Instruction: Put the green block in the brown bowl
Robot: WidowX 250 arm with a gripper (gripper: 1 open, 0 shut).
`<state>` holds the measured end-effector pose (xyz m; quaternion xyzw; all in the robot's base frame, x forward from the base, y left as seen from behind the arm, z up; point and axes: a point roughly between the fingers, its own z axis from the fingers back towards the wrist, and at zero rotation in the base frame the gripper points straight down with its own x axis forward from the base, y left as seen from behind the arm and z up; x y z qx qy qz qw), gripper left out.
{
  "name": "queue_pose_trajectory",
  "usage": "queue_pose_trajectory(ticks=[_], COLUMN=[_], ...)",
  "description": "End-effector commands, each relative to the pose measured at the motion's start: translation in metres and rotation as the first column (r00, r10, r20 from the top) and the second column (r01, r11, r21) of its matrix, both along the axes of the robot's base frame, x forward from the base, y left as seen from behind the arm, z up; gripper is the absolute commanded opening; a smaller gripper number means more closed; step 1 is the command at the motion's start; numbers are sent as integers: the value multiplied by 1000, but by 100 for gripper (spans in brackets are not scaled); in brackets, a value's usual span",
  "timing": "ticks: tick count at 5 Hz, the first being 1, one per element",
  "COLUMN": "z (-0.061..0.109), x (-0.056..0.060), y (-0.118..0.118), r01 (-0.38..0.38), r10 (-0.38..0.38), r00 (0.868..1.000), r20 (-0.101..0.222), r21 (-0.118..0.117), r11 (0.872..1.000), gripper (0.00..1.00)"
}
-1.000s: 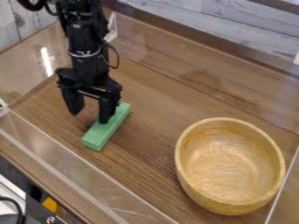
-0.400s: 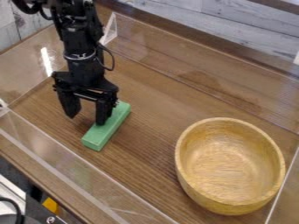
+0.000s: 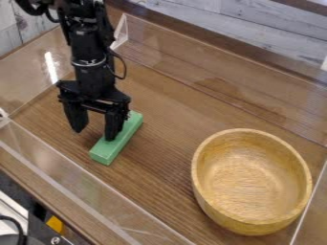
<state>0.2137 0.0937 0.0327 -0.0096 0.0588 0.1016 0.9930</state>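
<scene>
The green block [image 3: 110, 144] lies flat on the wooden table, left of centre, its long axis running from front left to back right. My black gripper [image 3: 96, 124] points straight down beside the block's middle with its jaws open. One finger stands to the left of the block and the other [image 3: 117, 122] at the block's middle; I cannot tell whether either touches it. The brown bowl [image 3: 251, 179], round, tan and empty, sits at the front right, well apart from block and gripper.
Clear plastic walls [image 3: 76, 191] fence the table along the front and left edges, and another pane [image 3: 243, 57] runs along the back. Open wooden tabletop [image 3: 179, 105] lies between the block and the bowl.
The arm has shifted slightly left and lowered a little beside the block's middle. The block and bowl stay where they were, and the jaws remain open.
</scene>
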Motion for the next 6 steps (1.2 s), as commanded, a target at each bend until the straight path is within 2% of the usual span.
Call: queue_pose_trajectory(ticks=[1, 2, 4, 6], z=[10, 5, -1, 2], x=[16, 21, 38, 43], y=[2, 1, -21, -31], r01=[0, -11, 51, 122], r10=[-2, 10, -52, -121], r00=[998, 998, 997, 992], r20=[56, 55, 50, 39], r21=[25, 24, 9, -11], r11=[1000, 1000, 999, 992], gripper=[100, 100, 100, 100])
